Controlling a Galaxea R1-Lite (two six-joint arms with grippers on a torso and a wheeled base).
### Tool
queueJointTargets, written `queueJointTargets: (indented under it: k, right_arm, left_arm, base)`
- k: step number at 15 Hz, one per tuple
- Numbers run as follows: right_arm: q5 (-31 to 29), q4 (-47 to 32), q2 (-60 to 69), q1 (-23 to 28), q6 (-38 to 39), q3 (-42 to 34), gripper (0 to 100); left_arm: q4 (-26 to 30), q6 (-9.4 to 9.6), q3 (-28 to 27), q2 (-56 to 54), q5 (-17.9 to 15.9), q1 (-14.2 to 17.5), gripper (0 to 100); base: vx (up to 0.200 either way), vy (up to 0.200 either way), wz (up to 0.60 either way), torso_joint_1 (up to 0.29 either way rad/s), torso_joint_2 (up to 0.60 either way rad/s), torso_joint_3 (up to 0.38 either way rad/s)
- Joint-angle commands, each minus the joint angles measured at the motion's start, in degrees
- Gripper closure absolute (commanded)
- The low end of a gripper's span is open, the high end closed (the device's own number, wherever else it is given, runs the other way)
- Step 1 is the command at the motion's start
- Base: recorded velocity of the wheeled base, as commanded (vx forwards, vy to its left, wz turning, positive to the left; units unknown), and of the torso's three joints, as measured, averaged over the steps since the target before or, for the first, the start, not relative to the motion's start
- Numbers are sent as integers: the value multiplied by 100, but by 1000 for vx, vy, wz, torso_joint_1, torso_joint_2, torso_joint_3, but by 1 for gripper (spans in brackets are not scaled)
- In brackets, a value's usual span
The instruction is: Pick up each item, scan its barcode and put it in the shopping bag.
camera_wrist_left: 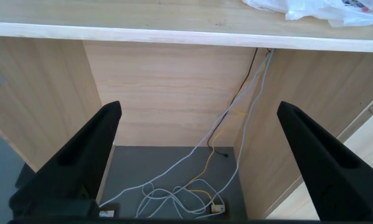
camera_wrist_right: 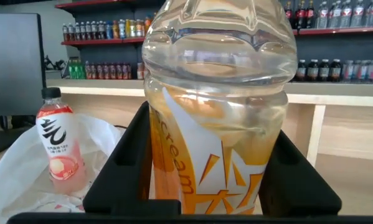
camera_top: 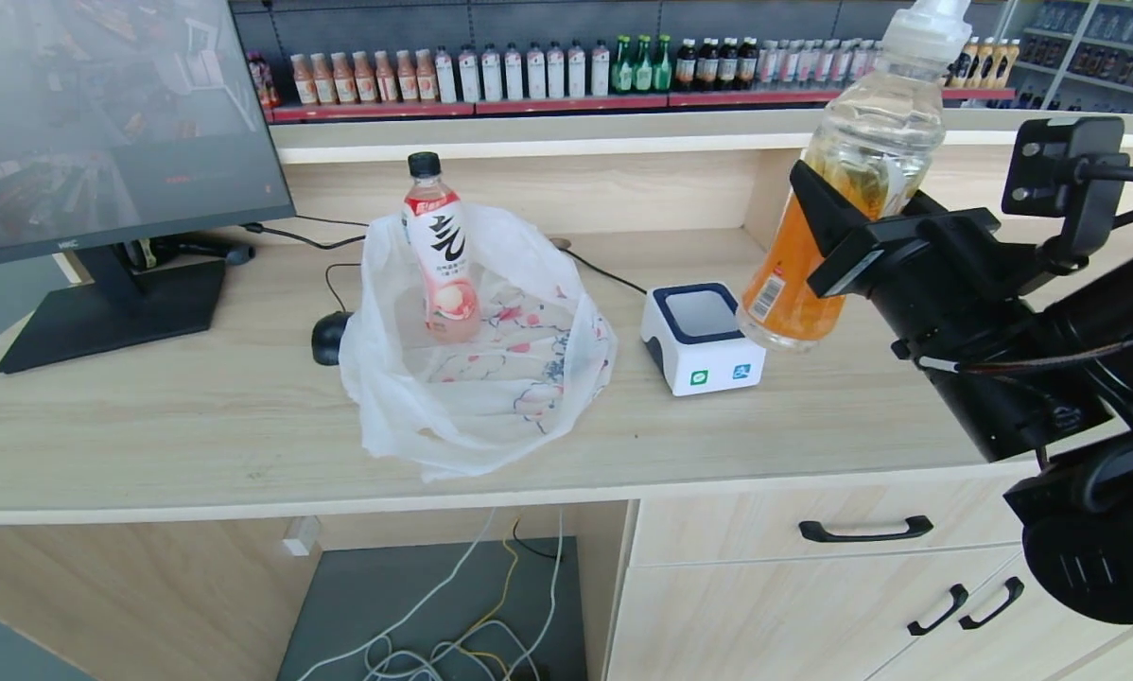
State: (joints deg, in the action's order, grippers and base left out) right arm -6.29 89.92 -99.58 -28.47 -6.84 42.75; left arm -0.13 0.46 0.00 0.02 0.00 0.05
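1. Pale wooden desk (camera_top: pixel 198 416) in a shop, with a shelf of bottles (camera_top: pixel 529 71) behind and a monitor (camera_top: pixel 103 113) at the left.
2. White shopping bag (camera_top: pixel 491 378) open at mid-desk, with a pink bottle (camera_top: pixel 439 255) upright inside and a mouse (camera_top: pixel 328 338) at its left side.
3. Boxy scanner (camera_top: pixel 702 339) near the bag, on its right.
4. Tilted orange drink bottle (camera_top: pixel 864 142) clamped in the right jaws, cap up, base just above the scanner's right edge.
5. Low under the desk edge, left jaws apart, facing cables (camera_wrist_left: pixel 186 186) on the floor.

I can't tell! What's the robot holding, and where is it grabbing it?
The right hand holds the orange drink bottle around its middle; the left hand is empty.
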Motion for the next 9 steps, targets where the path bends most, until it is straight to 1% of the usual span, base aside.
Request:
queueJointTargets:
  k: [1, 2, 3, 9]
  right_arm:
    - [23, 8, -52, -10, -2, 49, 100]
    - [23, 8, -52, -1, -10, 84, 100]
    - [23, 8, -70, 8, -19, 277, 100]
    - [14, 8, -96, 8, -10, 277, 100]
  left_arm:
    - [-4, -2, 0, -2, 9, 4, 0]
    - [-4, -2, 0, -2, 0, 4, 0]
    - [-4, 6, 0, -2, 9, -5, 0]
    - [-4, 6, 0, -2, 0, -5, 0]
  base:
    - [0, 200, 0, 7, 7, -2]
    - [0, 200, 0, 7, -7, 12]
    - [0, 200, 0, 2, -2, 7]
    - [0, 200, 0, -2, 4, 2]
